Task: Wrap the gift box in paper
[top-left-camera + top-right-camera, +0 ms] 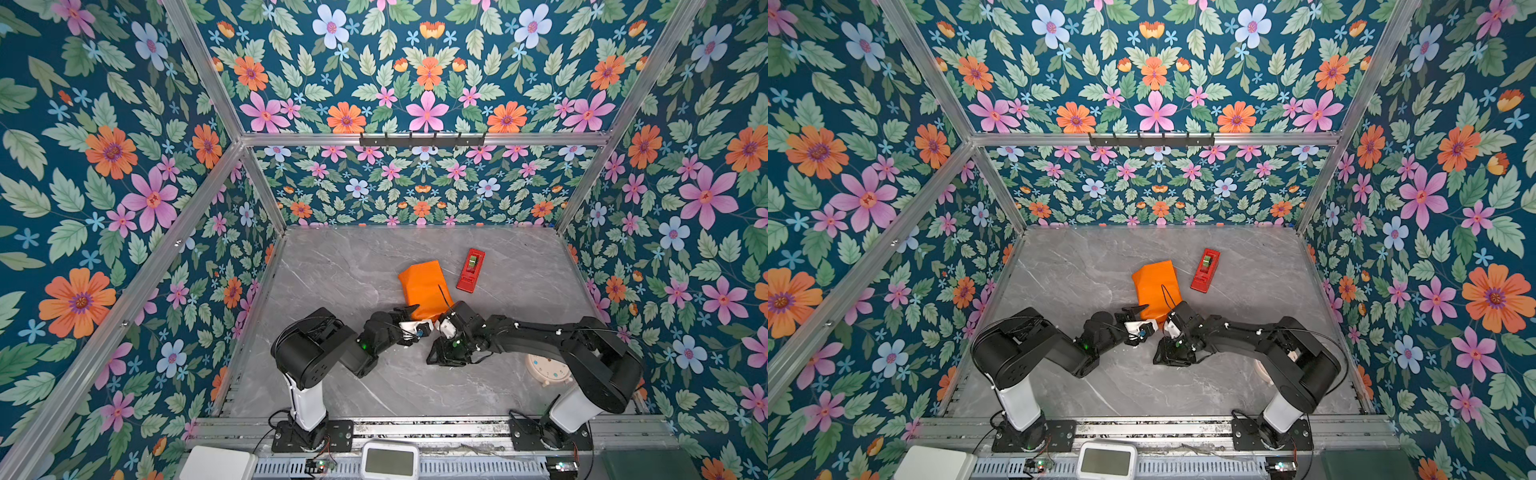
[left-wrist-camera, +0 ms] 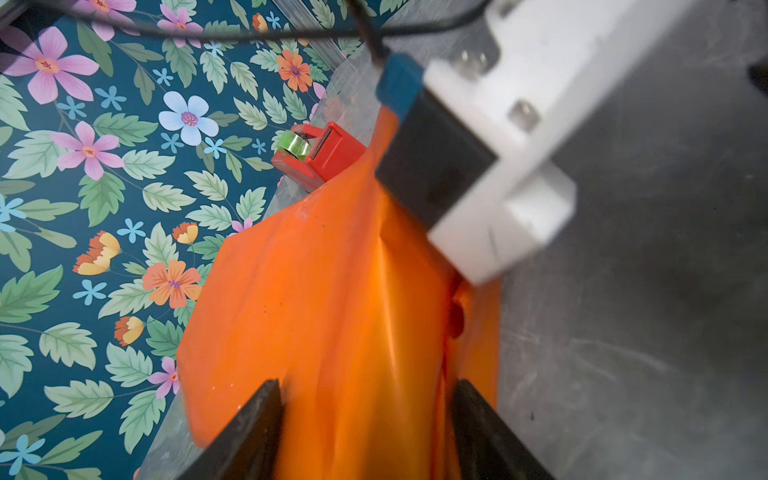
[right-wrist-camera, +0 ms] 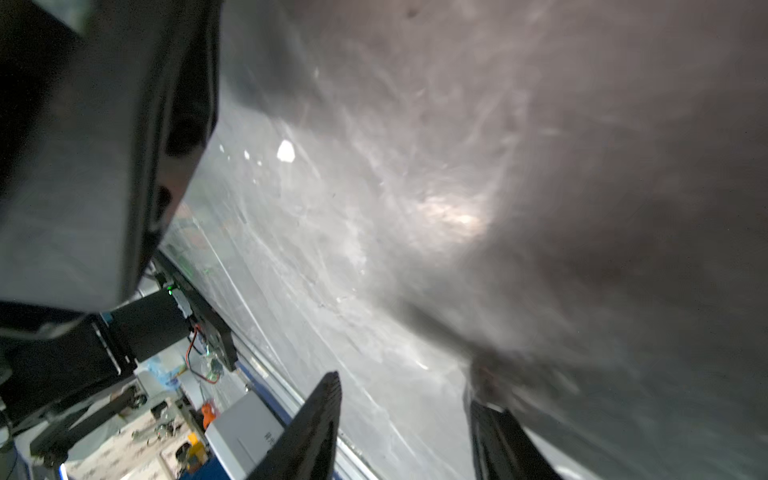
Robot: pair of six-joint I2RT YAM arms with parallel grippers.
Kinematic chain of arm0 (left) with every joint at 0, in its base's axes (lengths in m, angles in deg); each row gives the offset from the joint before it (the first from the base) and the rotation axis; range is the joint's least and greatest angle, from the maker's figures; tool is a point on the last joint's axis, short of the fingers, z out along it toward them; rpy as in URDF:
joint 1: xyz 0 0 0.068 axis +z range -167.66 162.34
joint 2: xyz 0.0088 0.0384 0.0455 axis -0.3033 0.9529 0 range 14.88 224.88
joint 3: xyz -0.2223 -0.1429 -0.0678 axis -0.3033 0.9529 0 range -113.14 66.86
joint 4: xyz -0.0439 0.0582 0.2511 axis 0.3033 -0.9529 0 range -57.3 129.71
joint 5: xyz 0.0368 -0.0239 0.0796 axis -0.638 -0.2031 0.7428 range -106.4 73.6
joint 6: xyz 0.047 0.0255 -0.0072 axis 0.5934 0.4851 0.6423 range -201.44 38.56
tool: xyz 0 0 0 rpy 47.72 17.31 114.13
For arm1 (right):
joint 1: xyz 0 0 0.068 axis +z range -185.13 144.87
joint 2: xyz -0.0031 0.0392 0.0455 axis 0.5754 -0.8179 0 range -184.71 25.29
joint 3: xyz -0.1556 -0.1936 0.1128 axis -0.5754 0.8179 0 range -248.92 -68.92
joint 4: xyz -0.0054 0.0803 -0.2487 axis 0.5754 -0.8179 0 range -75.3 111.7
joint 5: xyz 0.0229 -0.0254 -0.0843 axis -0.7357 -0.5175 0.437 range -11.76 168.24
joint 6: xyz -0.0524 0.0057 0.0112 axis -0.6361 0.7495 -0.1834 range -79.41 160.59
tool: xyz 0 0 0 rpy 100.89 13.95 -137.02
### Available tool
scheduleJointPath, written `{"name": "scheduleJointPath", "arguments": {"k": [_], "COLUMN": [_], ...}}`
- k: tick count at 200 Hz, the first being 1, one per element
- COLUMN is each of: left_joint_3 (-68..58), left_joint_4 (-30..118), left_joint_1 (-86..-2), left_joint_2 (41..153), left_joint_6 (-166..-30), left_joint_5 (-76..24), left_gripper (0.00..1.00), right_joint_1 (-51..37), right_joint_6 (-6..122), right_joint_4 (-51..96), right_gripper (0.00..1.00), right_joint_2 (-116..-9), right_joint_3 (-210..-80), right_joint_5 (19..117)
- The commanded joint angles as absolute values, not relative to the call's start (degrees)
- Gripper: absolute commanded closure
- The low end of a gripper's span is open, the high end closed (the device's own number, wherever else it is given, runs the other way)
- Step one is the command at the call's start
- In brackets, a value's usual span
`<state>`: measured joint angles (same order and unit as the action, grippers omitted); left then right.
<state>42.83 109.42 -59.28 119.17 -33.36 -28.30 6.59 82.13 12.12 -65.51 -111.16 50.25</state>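
The orange paper (image 1: 424, 286) lies bundled on the table (image 1: 332, 270), our left gripper (image 2: 365, 382) clamped wide across its near end; the gift box is hidden from us. Our right gripper (image 3: 403, 390) stands half open, empty.

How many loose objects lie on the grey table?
3: the orange paper at the centre, the red tape dispenser just right of it, a pale clock half hidden under the right arm. The paper may hide more.
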Motion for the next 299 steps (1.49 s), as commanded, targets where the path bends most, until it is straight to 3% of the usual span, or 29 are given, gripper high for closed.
{"name": "scheduleJointPath", "arguments": {"k": [1, 38, 138, 199, 240, 299], "left_joint_3": [42.8, 42.7, 42.7, 42.7, 42.7, 42.7], "left_joint_4": [105.0, 104.9, 104.8, 104.8, 104.8, 104.7], "left_joint_1": [-59.2, -59.2, -59.2, -59.2, -59.2, -59.2], "left_joint_2": [119.5, 119.5, 119.6, 119.5, 119.5, 119.4], "left_joint_6": [-34.2, -34.2, -34.2, -34.2, -34.2, -34.2], "left_joint_5": [-27.9, -27.8, -27.8, -27.8, -27.8, -27.9], "left_gripper": [0.33, 0.33, 0.33, 0.33, 0.33, 0.33], "right_joint_1": [4.6, -1.8, -16.8, -19.6, -22.8, -23.1], "right_joint_6": [83.8, 87.1, 105.9, 108.5, 111.7, 119.9], "right_joint_4": [15.9, 20.9, 35.6, 37.3, 44.1, 49.0], "right_gripper": [0.51, 0.49, 0.49, 0.51, 0.56, 0.61], "right_joint_2": [-62.6, -57.6, -62.0, -62.3, -63.0, -64.1], "right_joint_3": [-108.2, -101.3, -89.1, -88.9, -89.9, -90.5], "right_joint_5": [50.2, 46.5, 41.2, 44.2, 36.1, 32.4]}}
